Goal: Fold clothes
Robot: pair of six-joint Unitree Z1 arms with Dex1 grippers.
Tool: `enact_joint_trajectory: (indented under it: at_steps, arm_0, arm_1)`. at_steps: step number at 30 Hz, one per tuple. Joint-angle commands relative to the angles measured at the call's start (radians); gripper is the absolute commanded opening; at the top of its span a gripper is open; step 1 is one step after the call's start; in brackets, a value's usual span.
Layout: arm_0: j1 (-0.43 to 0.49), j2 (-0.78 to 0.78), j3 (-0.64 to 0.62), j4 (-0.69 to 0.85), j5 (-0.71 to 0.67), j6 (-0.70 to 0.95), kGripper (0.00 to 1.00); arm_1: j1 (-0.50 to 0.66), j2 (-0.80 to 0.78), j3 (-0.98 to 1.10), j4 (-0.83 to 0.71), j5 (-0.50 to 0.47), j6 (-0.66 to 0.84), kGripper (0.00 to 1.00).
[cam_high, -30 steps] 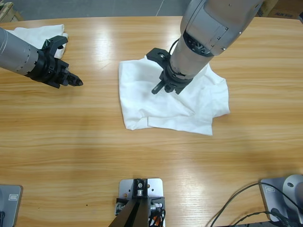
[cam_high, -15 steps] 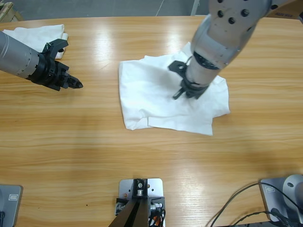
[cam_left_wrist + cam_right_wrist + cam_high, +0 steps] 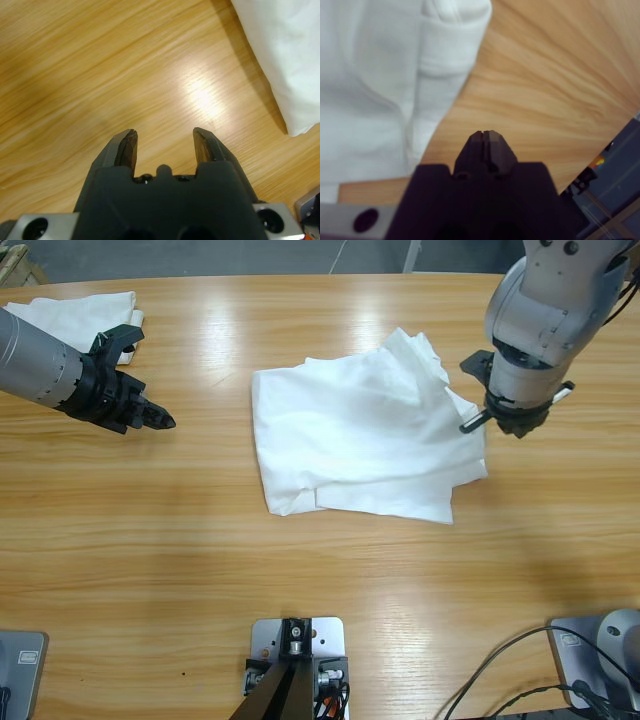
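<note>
A large white garment lies partly folded and rumpled in the middle of the wooden table, bunched up at its far right corner. My right gripper hangs just off the garment's right edge, shut with nothing in it. In the right wrist view the shut gripper is over bare wood, with the white cloth to its left. My left gripper sits open low over bare wood, well to the left of the garment. The left wrist view shows the open gripper and a corner of the garment.
A second white garment lies folded at the table's far left corner, behind the left arm. Black cables run over the near right part of the table. Past the table's edge, the right wrist view shows the floor.
The right arm has swung from over the garment's middle to just beyond its right edge, jaws shut. The garment's far right corner now stands bunched up. The left arm has stayed put.
</note>
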Motion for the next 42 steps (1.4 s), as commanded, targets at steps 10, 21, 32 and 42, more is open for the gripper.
enact_joint_trajectory:
  at_steps: [10, 21, 32, 42]
  arm_0:
    - [-0.089, -0.094, -0.28, 0.074, -0.062, -0.059, 0.407]
    - [-0.107, -0.089, -0.123, 0.009, -0.048, -0.094, 0.414]
    - [-0.082, -0.082, -0.089, -0.003, -0.049, -0.091, 0.421]
    - [-0.08, -0.07, -0.063, -0.026, -0.048, -0.094, 0.421]
  arm_1:
    - [-0.071, 0.035, -0.252, -0.156, 0.486, -0.208, 0.0]
    - [-0.121, 0.355, -0.589, 0.005, 0.662, -0.253, 0.0]
    - [-0.164, 0.501, -0.775, 0.106, 0.533, -0.242, 0.0]
    - [-0.238, 0.526, -0.861, 0.115, 0.341, -0.21, 0.0]
